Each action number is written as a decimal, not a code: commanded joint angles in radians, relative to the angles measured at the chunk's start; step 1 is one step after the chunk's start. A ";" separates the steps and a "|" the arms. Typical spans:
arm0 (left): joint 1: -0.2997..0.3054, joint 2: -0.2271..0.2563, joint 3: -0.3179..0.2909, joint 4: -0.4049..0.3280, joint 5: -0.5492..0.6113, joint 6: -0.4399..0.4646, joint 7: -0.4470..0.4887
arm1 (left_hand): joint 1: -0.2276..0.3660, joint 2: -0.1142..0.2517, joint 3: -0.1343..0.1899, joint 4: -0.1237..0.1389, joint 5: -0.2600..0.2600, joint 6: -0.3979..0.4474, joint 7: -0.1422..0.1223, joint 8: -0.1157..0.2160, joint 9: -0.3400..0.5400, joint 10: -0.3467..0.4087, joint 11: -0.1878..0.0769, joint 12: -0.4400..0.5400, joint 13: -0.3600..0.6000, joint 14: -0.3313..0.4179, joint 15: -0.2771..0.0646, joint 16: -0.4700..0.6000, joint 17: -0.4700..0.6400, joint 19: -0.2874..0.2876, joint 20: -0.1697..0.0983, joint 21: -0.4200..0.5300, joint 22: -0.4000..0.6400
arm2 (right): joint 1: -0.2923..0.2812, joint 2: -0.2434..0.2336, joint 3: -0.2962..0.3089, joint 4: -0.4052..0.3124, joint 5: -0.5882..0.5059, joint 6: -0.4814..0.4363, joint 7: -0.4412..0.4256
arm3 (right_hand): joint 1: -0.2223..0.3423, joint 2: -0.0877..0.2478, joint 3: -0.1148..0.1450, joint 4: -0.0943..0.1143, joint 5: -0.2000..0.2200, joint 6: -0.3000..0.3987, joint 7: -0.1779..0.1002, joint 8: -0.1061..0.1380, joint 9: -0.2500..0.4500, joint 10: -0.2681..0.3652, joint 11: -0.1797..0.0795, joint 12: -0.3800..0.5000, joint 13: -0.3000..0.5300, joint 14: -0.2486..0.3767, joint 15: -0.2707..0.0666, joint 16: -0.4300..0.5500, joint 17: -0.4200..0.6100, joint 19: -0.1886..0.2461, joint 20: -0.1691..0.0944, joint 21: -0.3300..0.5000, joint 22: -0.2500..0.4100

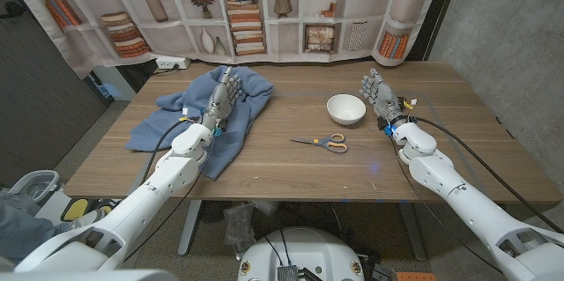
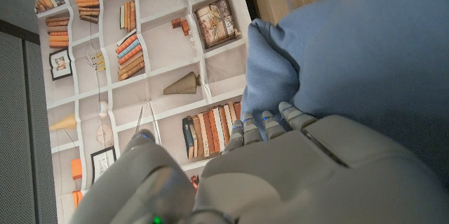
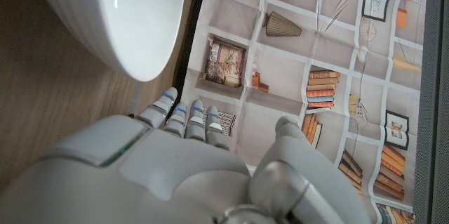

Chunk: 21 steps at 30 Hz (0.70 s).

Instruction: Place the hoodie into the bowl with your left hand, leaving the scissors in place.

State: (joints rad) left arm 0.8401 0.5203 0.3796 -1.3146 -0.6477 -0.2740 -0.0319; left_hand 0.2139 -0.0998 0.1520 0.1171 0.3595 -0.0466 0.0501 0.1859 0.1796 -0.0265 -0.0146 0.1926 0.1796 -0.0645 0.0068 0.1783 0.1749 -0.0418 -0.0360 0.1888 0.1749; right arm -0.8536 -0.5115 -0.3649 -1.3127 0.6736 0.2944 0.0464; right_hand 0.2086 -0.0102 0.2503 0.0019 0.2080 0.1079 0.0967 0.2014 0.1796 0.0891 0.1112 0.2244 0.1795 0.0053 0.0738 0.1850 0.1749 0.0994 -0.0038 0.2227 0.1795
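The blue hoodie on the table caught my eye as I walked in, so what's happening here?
A two-armed robot is at a wooden table. Its left robot hand is over the crumpled blue hoodie, fingers above the cloth, which lies on the table, not lifted. The white bowl is empty, with the scissors lying just in front of it. The right robot hand holds nothing, fingers up beside the bowl.

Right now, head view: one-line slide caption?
Left hand above the blue hoodie; white bowl, scissors and idle right hand alongside.
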 commanded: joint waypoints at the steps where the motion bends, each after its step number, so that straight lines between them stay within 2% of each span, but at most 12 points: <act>1: 0.002 0.006 0.008 -0.014 0.006 0.020 -0.008 | 0.010 0.003 0.006 -0.003 0.006 -0.002 0.004 0.008 0.004 -0.005 -0.004 0.005 0.005 -0.005 0.000 0.006 0.005 -0.011 -0.024 0.007 0.004 | -0.038 -0.014 0.016 -0.042 0.022 0.000 0.009 | 0.008 -0.001 0.008 -0.001 0.005 0.010 0.003 0.005 0.006 0.002 0.011 0.002 0.005 0.000 0.007 0.006 0.004 0.006 0.000 0.004 0.001; 10: -0.007 0.002 0.011 -0.020 0.005 0.013 -0.021 | 0.013 0.006 0.005 -0.004 0.007 0.004 0.002 0.010 0.004 0.001 -0.005 0.008 0.005 0.001 -0.001 0.009 0.005 -0.010 -0.024 0.008 0.004 | -0.053 -0.017 0.021 -0.054 0.020 0.012 0.003 | 0.008 -0.001 0.007 -0.003 0.005 0.012 0.003 0.004 0.006 0.004 0.013 0.002 0.006 0.001 0.008 0.005 0.004 0.006 0.000 0.002 0.002; 21: -0.010 0.032 0.022 -0.074 0.030 0.040 -0.020 | 0.017 0.009 0.004 -0.005 0.009 0.007 0.004 0.011 0.004 0.006 -0.003 0.010 0.006 0.004 -0.001 0.009 0.005 -0.011 -0.020 0.008 0.004 | -0.068 -0.020 0.026 -0.051 0.028 0.030 0.017 | 0.007 0.001 0.006 -0.004 0.004 0.015 0.003 0.003 0.006 0.006 0.012 0.001 0.006 0.005 0.008 0.005 0.004 0.009 0.002 0.000 0.002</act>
State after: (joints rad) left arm 0.8336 0.5323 0.3936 -1.3474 -0.6353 -0.2516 -0.0523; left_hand 0.2179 -0.0958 0.1520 0.1171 0.3595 -0.0465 0.0501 0.1935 0.1794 -0.0226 -0.0184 0.1965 0.1843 -0.0643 0.0066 0.1784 0.1747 -0.0417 -0.0359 0.1926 0.1747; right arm -0.9065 -0.5275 -0.3444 -1.3605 0.6946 0.3121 0.0529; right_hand 0.2086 -0.0102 0.2502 0.0018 0.2080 0.1110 0.1000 0.2014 0.1840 0.0946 0.1164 0.2244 0.1841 0.0053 0.0736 0.1849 0.1747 0.0993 -0.0038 0.2227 0.1794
